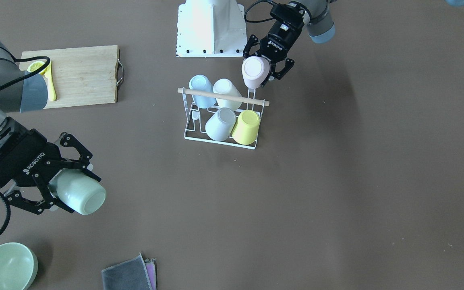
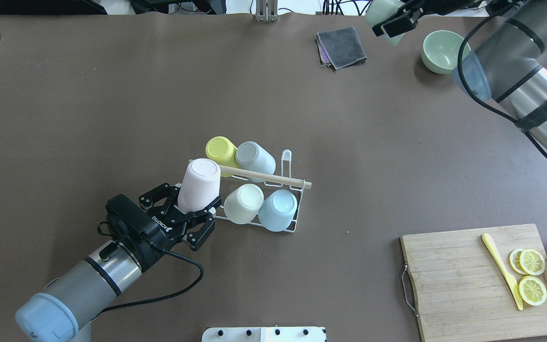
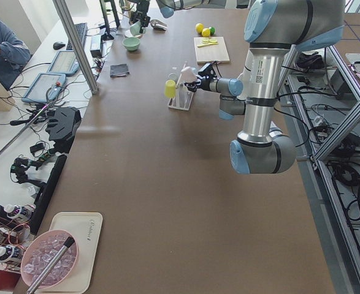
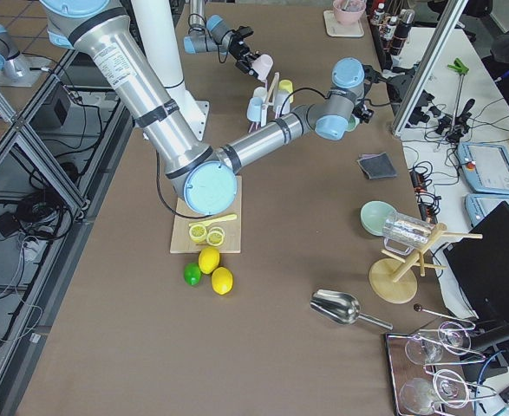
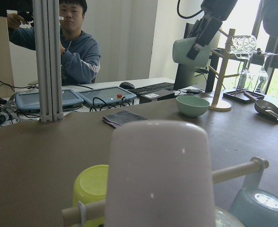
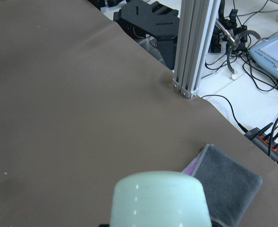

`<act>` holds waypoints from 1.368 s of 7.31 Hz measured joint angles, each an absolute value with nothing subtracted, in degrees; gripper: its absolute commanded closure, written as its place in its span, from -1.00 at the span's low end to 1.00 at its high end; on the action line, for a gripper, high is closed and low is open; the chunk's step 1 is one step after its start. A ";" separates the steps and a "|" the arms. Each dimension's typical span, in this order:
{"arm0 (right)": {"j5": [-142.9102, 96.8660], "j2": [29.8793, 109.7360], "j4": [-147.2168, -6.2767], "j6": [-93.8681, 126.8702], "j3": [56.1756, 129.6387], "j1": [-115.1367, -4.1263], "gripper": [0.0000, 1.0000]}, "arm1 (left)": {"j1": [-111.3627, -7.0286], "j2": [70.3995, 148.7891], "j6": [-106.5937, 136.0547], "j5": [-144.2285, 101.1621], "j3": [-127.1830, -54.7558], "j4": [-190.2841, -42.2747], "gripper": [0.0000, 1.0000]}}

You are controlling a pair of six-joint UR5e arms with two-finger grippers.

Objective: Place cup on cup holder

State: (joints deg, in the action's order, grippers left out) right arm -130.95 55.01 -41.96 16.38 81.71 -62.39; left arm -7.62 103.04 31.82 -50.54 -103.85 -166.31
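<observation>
The cup holder is a white wire rack with a wooden rod across its top, at mid-table. It bears a yellow cup, a grey cup, a cream cup and a blue cup, all upside down. My left gripper is shut on a pink cup, held base-up over the rack's corner next to the yellow cup. Whether it rests on a prong is hidden. My right gripper is shut on a pale green cup, held far from the rack near the table's far side.
A green bowl and a folded grey cloth lie at the far edge. A wooden cutting board with lemon slices and a yellow knife lies at the near right. One bare prong stands at the rack's right end.
</observation>
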 measured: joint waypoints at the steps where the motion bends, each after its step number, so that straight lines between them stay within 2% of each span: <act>1: -128.31 54.86 -34.99 20.01 80.44 -60.11 1.00 | -7.52 103.45 32.57 -50.54 -103.24 -166.32 0.86; 6: -108.68 54.68 -5.68 35.23 74.79 -46.89 1.00 | -7.33 104.75 34.14 -50.56 -101.01 -166.23 0.76; 10: -102.15 55.50 4.39 39.91 74.07 -39.23 1.00 | -7.35 104.51 35.02 -50.62 -100.90 -168.78 0.77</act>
State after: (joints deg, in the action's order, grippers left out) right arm -102.15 55.50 4.39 39.91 74.07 -39.23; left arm -7.35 104.51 35.02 -50.62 -100.90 -168.78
